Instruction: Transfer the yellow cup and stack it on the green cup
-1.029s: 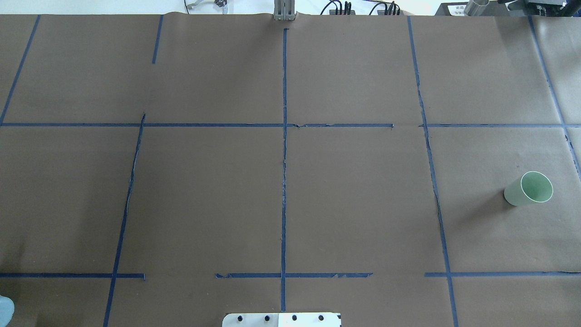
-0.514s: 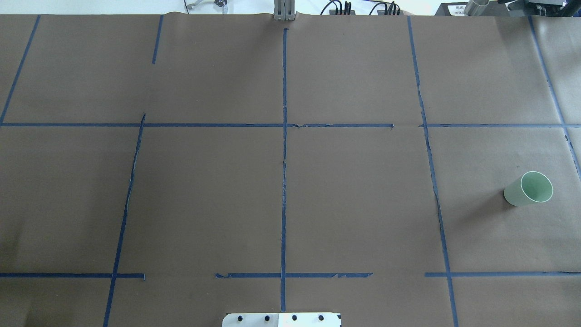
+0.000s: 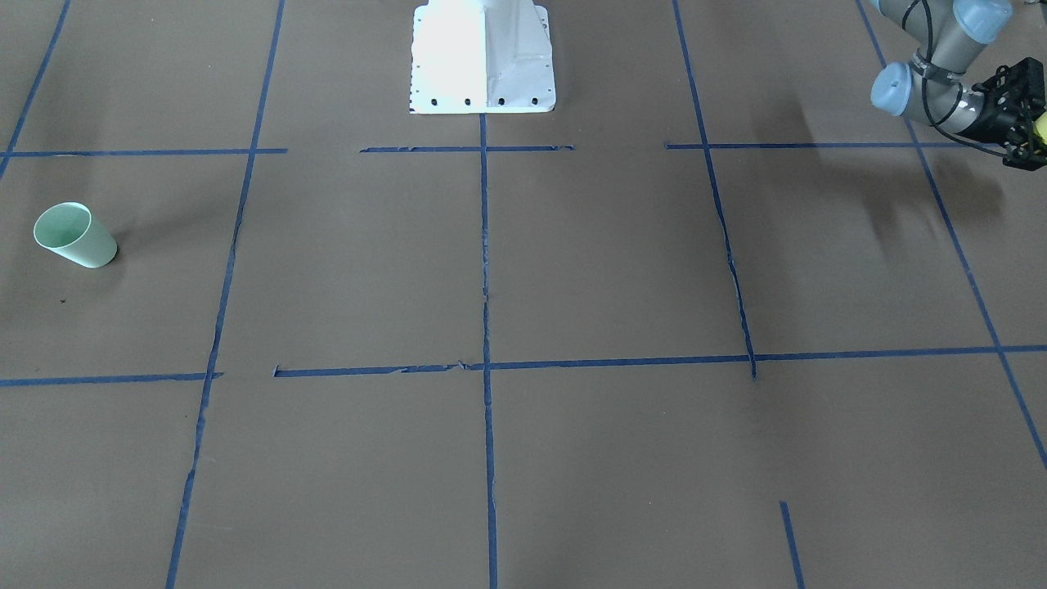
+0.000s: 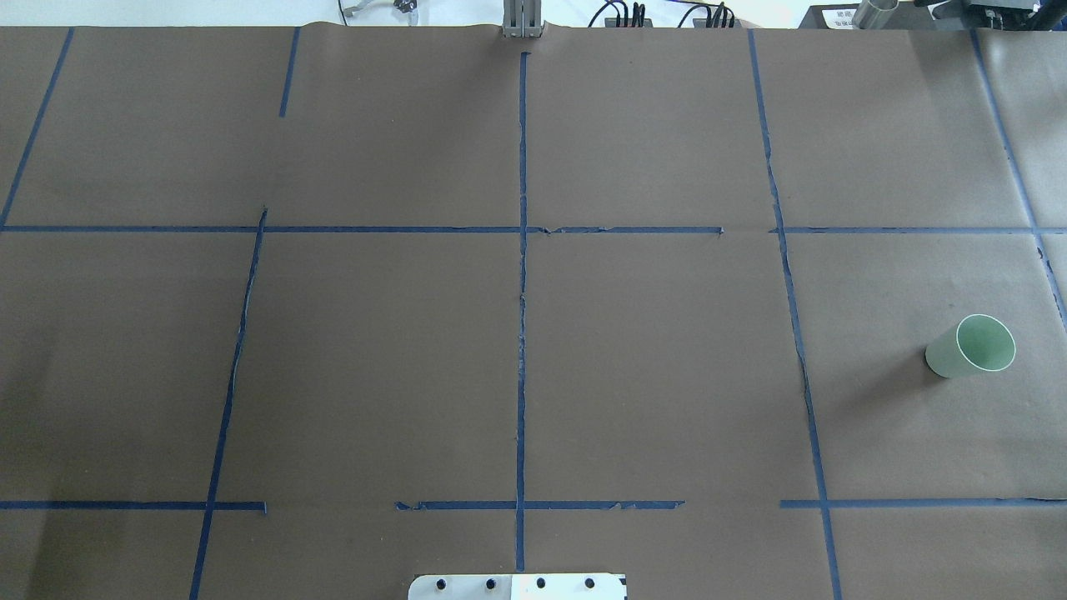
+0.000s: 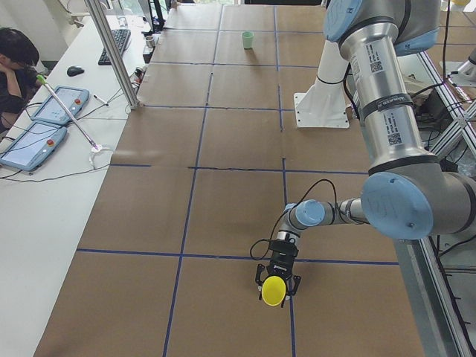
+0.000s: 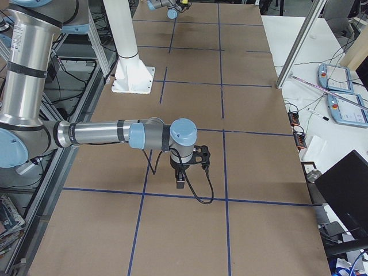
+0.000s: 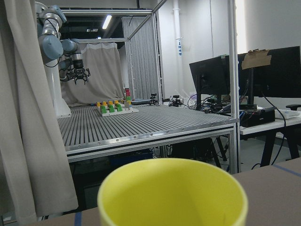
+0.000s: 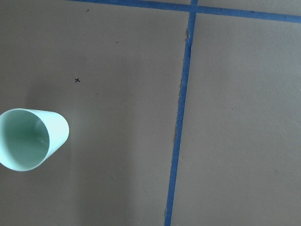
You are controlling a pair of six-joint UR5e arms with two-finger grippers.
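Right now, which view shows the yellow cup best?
Exterior left: the yellow cup shows whole, mouth toward the camera, held in the left gripper. Left wrist shows only its rim, close up; front-facing only a yellow sliver at the frame edge. Overhead and right wrist miss it; exterior right is too far to tell.

Open tabletop [image 4: 650, 375] all around the green cup [image 4: 971, 346]

The held cup [image 5: 273, 291] sits inside the left gripper [image 5: 280, 285], over the table [image 4: 667, 375]. The standing cup [image 4: 971, 346] rests on the table, well apart to that gripper's right.
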